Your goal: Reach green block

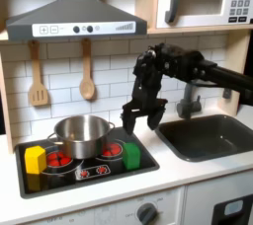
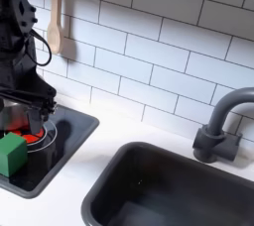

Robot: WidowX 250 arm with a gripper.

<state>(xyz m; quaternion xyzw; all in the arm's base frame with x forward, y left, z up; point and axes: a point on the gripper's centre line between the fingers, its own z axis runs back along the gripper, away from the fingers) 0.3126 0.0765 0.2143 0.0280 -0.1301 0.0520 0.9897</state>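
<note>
the arm (image 1: 188, 66) is black all over, built of blocky, boxy segments joined by chunky motor housings. its surfaces look matte with a few dull highlights along the edges. a thin dark cable loops beside the upper links in the second exterior view. the claw (image 1: 141, 122) is black too, with two short flat fingers (image 1: 128, 123).
</note>
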